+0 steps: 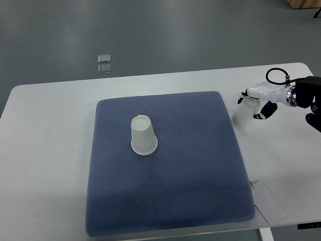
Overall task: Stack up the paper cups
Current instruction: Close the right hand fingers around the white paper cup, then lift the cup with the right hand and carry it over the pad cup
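Grey-green floor [165, 30] beyond the far edge, with two small clear squares [105, 64] lying on it. White table [45, 165] with rounded corners, filling most of the view. Square blue-grey textured mat [170, 191] laid across the table's middle. Thin white card [270, 203] at the mat's near right corner, on the tabletop.

Right hand [258, 103] in from the right edge, white shell with black joints and a looped black cable at the wrist. Fingers closed around the held paper cup [245, 116], just off the mat's right edge, near its far corner. Cup tilted, wide mouth low and leftward, narrow base up under the palm; long axis slanted.

Second paper cup [142, 135] well apart to the left, on the mat left of centre. Inverted: rim down on the fabric, flat base upward. Long axis near vertical.
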Action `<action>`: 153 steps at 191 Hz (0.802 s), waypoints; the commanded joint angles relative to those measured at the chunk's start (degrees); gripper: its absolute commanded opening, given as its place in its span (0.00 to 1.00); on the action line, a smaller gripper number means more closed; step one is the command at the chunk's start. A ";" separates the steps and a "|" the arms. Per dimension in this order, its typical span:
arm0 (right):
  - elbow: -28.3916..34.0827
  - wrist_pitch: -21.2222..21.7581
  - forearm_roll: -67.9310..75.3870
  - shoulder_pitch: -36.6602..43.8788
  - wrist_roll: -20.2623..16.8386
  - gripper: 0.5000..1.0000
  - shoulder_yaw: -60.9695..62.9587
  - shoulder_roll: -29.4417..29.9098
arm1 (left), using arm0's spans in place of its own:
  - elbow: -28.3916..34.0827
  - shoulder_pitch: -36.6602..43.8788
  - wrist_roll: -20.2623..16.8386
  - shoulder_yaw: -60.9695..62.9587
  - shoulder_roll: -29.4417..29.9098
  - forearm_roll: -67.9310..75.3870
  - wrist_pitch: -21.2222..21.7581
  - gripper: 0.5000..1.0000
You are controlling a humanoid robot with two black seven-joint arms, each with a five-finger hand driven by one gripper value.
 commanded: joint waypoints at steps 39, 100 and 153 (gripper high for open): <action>0.09 -0.17 0.03 0.15 0.00 0.30 0.17 -0.44 | 0.00 -0.03 0.00 0.00 0.00 0.00 0.00 1.00; 3.34 1.06 0.82 8.67 0.53 0.14 0.35 -2.11 | 0.00 -0.03 0.00 0.00 0.00 0.00 0.00 1.00; 11.86 7.74 2.84 18.25 0.44 0.11 0.88 -3.08 | 0.00 -0.03 0.00 0.00 0.00 0.00 0.00 1.00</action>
